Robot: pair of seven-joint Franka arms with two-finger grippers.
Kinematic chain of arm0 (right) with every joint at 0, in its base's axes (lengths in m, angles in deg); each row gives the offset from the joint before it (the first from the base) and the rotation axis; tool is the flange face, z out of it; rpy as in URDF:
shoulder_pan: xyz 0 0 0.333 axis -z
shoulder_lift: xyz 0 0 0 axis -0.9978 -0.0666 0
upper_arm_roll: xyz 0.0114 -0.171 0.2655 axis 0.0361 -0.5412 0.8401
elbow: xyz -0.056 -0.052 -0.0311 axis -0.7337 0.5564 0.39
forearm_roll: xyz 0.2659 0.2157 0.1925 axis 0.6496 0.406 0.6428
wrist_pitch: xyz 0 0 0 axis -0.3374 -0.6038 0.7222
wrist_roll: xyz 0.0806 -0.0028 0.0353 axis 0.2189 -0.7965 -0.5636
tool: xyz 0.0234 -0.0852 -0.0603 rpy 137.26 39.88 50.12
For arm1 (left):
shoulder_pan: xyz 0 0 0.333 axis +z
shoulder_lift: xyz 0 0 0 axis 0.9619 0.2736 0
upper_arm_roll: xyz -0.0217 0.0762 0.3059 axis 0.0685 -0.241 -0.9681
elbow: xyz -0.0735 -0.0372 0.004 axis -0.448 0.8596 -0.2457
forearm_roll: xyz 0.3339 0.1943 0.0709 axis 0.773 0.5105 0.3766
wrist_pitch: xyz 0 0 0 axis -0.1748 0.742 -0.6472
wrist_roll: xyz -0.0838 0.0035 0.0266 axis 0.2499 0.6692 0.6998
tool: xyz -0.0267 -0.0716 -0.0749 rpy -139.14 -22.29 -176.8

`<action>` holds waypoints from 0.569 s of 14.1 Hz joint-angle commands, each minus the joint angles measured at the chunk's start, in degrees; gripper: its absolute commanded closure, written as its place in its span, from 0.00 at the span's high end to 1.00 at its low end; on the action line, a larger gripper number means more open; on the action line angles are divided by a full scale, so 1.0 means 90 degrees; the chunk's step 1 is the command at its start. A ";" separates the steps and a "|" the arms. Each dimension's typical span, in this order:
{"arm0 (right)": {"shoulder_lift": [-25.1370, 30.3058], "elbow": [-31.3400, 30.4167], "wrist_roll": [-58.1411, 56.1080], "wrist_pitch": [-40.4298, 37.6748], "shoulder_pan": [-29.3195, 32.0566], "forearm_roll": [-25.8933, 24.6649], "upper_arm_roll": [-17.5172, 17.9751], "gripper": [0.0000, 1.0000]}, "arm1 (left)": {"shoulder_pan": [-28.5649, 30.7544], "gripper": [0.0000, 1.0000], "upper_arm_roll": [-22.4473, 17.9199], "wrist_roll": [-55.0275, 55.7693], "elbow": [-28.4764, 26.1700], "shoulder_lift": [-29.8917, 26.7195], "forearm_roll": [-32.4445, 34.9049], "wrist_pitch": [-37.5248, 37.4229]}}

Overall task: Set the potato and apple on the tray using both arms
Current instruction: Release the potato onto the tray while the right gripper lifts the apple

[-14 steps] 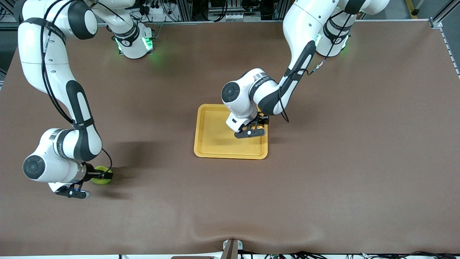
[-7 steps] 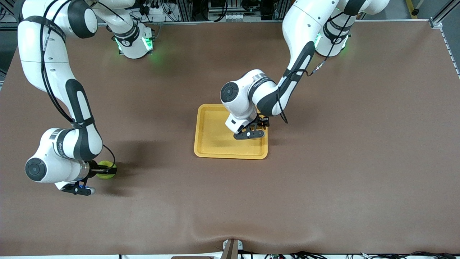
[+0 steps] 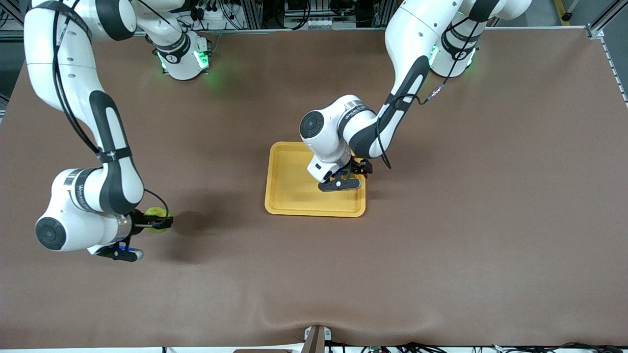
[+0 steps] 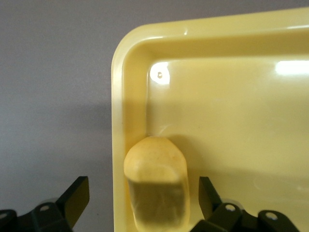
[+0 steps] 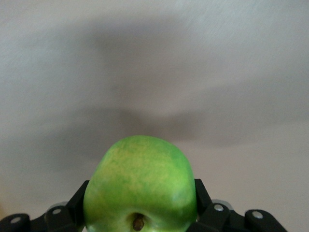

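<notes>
Yellow tray (image 3: 294,193): a flat plastic tray with a raised rim and round corners. It lies on the worktop (image 3: 466,220), about in the middle. All places below are told from this tray.

Worktop: brown and soft-looking. It carries the tray.

Potato (image 4: 155,186): a small lumpy yellow-orange lump. The left wrist view shows it lying inside the tray, tucked right against the rim near one corner. In the front view the left arm covers it.

Left hand (image 3: 354,172): it is low over the tray, at the side toward the left arm's end of the worktop. In the left wrist view (image 4: 144,205) its fingers (image 4: 72,199) stand wide, one on each side of the potato. Neither finger touches the potato. One finger is over the worktop just outside the rim, and the other is over the tray floor.

Apple (image 3: 156,218): round and green, with a dark stem dimple that shows in the right wrist view (image 5: 140,186). It is well away from the tray, toward the right arm's end of the worktop. It is up in the air over bare worktop, with its shadow on the cloth beside it.

Right hand (image 3: 153,224): it is well away from the tray too. Its fingers (image 5: 202,193) press on both sides of the apple and hold it.
</notes>
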 commanded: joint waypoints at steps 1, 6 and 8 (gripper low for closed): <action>0.0333 -0.0138 0.0794 -0.0249 -0.0392 0.0078 -0.0004 0.00 | -0.0049 1.00 -0.0035 0.0092 0.0150 -0.0264 0.0134 -0.0122; 0.0353 -0.0148 0.1597 -0.0250 -0.0998 0.0437 0.0025 0.00 | 0.0643 1.00 -0.0054 -0.0366 0.0189 -0.1123 -0.0236 -0.0426; 0.0353 -0.0177 0.1879 -0.0211 -0.1193 0.0458 0.0025 0.00 | 0.1140 1.00 -0.0054 -0.0970 0.0170 -0.1367 -0.0364 -0.0464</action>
